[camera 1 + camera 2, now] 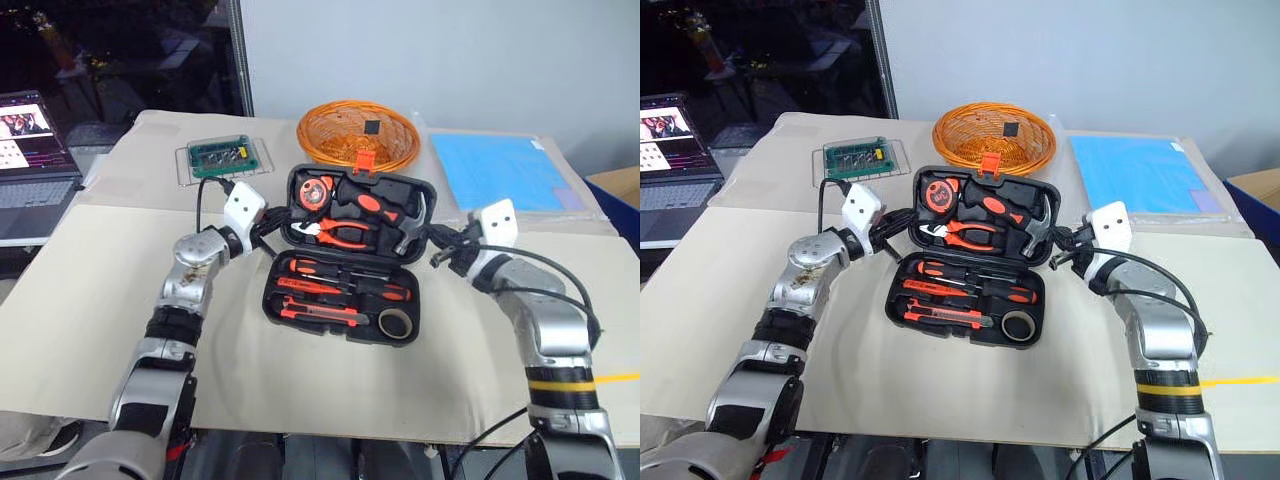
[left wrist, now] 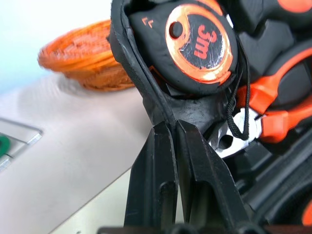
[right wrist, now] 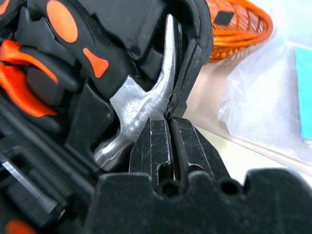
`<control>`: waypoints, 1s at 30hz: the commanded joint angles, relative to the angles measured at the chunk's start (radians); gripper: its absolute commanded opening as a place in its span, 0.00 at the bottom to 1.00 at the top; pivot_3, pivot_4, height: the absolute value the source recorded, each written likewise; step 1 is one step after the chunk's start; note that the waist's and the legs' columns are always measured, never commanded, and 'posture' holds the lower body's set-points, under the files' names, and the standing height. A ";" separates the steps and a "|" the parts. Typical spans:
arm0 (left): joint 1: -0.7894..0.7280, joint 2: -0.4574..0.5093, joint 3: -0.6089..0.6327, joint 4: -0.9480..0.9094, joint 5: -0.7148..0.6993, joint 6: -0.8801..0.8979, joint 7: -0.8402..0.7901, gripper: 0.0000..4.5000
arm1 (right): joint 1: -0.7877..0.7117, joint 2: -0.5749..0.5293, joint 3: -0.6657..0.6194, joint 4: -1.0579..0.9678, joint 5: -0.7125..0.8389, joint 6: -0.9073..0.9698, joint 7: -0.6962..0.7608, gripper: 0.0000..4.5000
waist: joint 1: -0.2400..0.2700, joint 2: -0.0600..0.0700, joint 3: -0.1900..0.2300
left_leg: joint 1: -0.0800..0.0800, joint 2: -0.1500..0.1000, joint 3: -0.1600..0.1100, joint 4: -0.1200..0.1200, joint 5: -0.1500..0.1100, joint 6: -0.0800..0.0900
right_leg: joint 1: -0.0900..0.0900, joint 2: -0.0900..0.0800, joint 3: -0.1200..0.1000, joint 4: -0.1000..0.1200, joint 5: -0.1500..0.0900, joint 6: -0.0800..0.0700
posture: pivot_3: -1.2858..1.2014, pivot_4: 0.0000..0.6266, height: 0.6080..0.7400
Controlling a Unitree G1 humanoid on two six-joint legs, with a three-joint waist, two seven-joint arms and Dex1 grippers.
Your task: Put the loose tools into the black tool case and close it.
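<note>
Tools already sit in the near half of the flat black plastic tool case, open on the cardboard-covered desk: orange-and-black screwdrivers, utility knife, beige tape ring. We pinch the raised far lid from both ends, our left hand clamped on its left rim, our right hand on its right. Its hinge runs left-right between us, so we judge the lid must swing toward us.

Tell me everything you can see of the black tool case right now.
The black tool case lies open on the beige table cover, its textured plastic lid half tilted up toward the orange basket, orange latch on top. Tools fill both halves. The left gripper and right gripper each pinch a side edge of the lid.
</note>
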State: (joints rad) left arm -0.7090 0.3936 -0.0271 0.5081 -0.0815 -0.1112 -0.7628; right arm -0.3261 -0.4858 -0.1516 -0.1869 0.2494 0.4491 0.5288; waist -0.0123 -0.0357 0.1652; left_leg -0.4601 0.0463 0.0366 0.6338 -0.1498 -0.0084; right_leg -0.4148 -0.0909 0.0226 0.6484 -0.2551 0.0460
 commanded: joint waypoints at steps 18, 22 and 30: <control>0.271 0.586 0.132 -0.401 -0.410 0.643 -0.664 0.56 | 0.702 -0.406 -0.248 -0.602 0.094 0.027 0.379 0.44 | 0.003 0.001 0.000 | 0.016 0.004 0.001 -0.001 0.000 0.000 | 0.014 0.000 -0.001 -0.002 -0.008 -0.006 | 0.52 0.24 1.00; 0.337 0.662 0.144 -0.545 -0.507 0.701 -0.789 0.56 | 0.669 -0.401 -0.170 -0.695 0.268 0.122 0.403 0.33 | 0.007 0.000 0.001 | 0.018 0.005 0.001 0.000 0.000 -0.001 | 0.018 -0.001 -0.003 -0.003 -0.010 -0.009 | 0.52 0.24 1.00; 0.393 0.636 0.132 -0.794 -0.540 0.680 -0.737 0.56 | 0.425 -0.384 0.255 -0.614 0.073 0.217 0.266 0.02 | 0.004 0.000 0.001 | 0.019 0.006 0.002 0.000 0.000 -0.001 | 0.013 -0.002 -0.004 -0.004 -0.011 -0.009 | 0.52 0.24 1.00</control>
State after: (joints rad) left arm -0.3039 1.0283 0.0933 -0.2416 -0.5971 0.5673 -1.5294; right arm 0.1276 -0.8873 0.0699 -0.8234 0.3666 0.6408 0.8470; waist -0.0088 -0.0362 0.1660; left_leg -0.4432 0.0515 0.0388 0.6337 -0.1503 -0.0091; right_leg -0.4028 -0.0929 0.0193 0.6446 -0.2661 0.0369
